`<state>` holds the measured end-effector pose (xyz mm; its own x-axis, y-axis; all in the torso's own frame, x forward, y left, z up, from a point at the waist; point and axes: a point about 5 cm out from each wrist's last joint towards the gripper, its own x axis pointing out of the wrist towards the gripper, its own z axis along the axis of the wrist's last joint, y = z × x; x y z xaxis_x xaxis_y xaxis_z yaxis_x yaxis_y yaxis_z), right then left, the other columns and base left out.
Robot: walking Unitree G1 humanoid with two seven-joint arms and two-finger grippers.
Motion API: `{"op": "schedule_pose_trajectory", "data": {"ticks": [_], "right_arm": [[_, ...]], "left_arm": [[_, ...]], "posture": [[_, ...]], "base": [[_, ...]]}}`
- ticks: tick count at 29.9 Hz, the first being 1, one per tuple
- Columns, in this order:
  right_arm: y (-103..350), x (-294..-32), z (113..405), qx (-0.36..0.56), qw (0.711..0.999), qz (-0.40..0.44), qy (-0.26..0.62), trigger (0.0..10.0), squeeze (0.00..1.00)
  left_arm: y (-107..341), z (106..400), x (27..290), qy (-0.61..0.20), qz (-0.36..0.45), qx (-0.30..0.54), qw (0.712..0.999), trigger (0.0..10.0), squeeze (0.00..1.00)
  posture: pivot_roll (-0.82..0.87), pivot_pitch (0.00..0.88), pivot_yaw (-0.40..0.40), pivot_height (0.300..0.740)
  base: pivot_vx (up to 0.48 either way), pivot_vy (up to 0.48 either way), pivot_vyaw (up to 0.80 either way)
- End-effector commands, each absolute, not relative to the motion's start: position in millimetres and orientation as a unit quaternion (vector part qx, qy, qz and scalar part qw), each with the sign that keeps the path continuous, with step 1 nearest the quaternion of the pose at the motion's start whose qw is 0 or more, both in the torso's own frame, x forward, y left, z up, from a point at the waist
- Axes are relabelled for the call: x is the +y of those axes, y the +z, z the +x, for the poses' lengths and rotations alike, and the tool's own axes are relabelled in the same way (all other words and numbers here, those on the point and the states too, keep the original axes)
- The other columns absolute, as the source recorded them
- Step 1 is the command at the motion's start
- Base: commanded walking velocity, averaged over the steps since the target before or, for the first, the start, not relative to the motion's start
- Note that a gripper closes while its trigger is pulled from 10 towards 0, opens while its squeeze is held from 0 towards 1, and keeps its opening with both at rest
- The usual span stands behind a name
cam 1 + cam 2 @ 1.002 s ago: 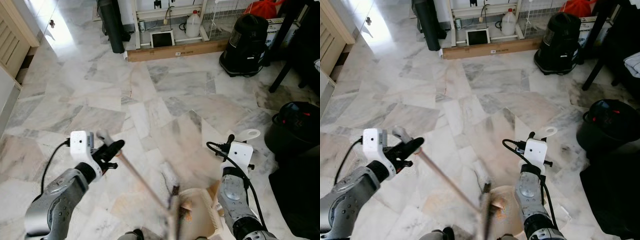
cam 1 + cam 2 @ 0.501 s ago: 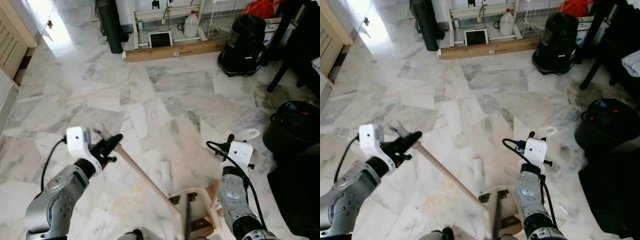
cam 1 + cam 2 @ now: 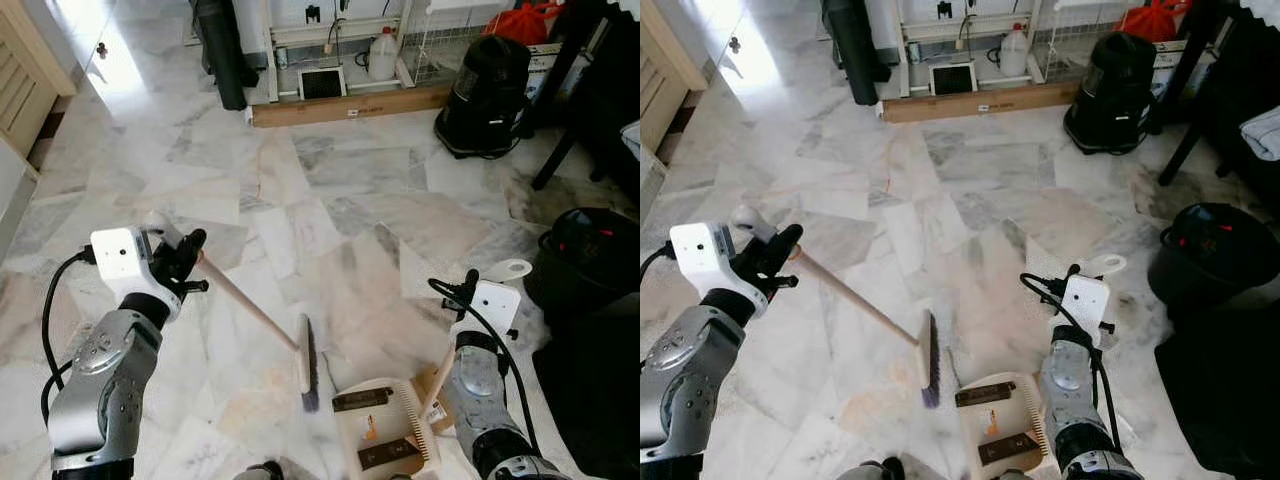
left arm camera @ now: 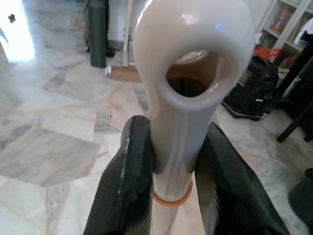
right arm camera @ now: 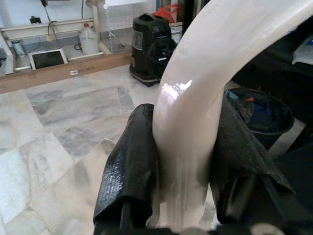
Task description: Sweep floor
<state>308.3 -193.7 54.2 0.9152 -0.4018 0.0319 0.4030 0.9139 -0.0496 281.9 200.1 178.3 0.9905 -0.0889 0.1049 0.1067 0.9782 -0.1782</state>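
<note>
Left wrist view: left hand [image 4: 171, 166] clamps the glossy cream broom [image 4: 188, 73]; right wrist view: right hand [image 5: 183, 161] clamps the dustpan handle [image 5: 205, 98].

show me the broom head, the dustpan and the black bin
broom head [image 3: 306, 362], left eye view, middle of the bristle block.
dustpan [image 3: 352, 440], left eye view, bare cream floor of the pan.
black bin [image 3: 1175, 272], right eye view, outer wall below the rim.

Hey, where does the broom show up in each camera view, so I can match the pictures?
Left eye view: the broom slants from the left claw down to its head beside the dustpan.
Right eye view: same slant, head at lower centre.
Left wrist view: its pale handle end, gripped.
Right wrist view: not seen.
Shared landmark: the black vacuum cleaner.
</note>
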Motion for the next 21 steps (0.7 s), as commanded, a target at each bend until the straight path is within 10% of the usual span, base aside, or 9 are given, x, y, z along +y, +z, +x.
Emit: {"op": "schedule_pose_trajectory", "data": {"ticks": [1, 21], "right_arm": [[50, -194, 308, 0.007, 0.977, -0.009, -0.211, 10.0, 0.00], [57, -213, 305, -0.018, 0.974, 0.042, -0.220, 10.0, 0.00]], "left_arm": [[176, 284, 199, -0.047, -0.074, -0.056, 0.995, 10.0, 0.00], [150, 310, 191, -0.034, -0.054, -0.063, 0.996, 10.0, 0.00]], "posture": [[0.11, 0.070, 0.049, 0.740], [0.05, 0.000, 0.038, 0.740]], "base": [[0.000, 0.000, 0.00], [0.000, 0.000, 0.00]]}}
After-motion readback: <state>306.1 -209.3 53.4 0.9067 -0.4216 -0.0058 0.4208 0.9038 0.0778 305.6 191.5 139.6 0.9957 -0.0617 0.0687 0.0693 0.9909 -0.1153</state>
